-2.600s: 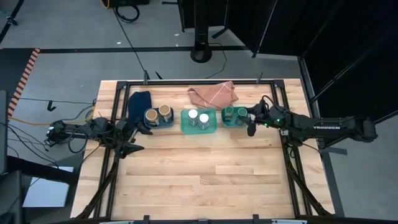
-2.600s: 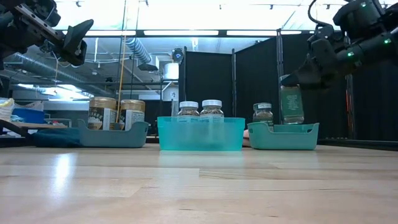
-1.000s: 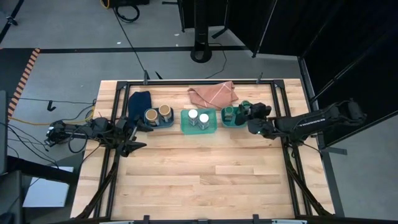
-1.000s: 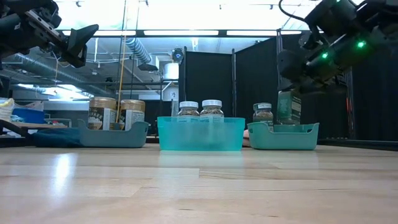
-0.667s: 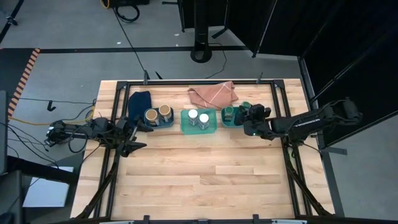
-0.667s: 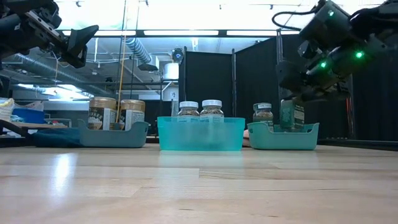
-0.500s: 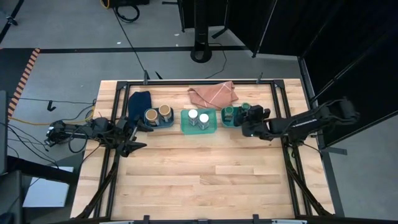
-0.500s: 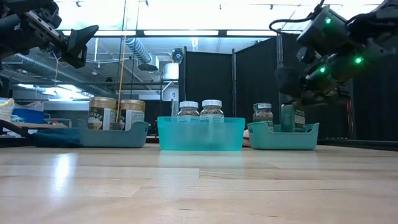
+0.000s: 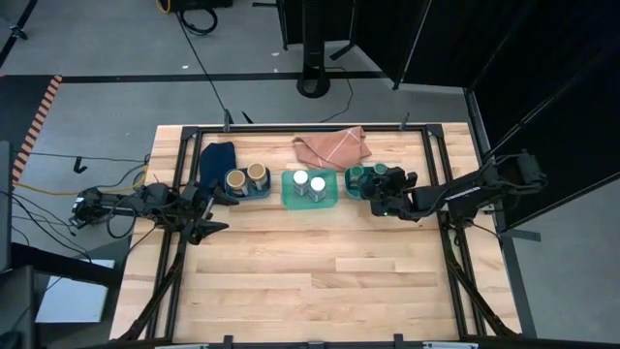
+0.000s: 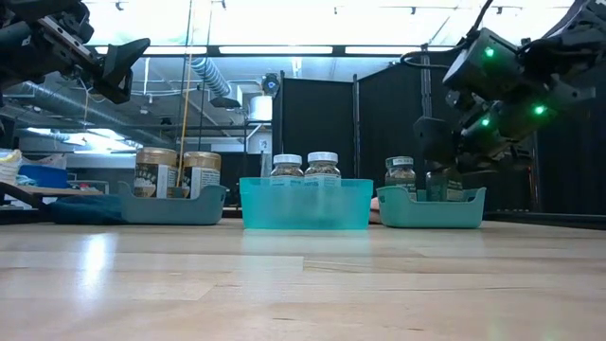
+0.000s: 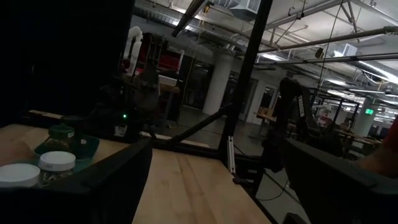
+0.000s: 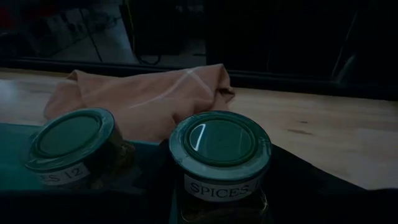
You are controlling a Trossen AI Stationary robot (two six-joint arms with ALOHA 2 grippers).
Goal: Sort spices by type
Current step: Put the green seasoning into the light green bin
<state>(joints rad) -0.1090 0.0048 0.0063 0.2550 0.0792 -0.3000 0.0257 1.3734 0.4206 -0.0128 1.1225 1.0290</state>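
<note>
Right gripper (image 9: 384,193) at three o'clock, clamped on second green-lidded jar (image 12: 219,151) inside its tray (image 10: 431,208) — sorting all but finished, release pending.

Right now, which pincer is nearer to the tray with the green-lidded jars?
Right. The right pincer is directly over the green-jar tray; the left pincer waits far across, by the tan-lidded jars' tray.

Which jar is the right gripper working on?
Three teal trays line the table's far side; take the tray nearest the right arm. It holds two green-lidded jars. The one under the right gripper is the jar labelled SPICES; its neighbour reads SPICES 12.
</note>
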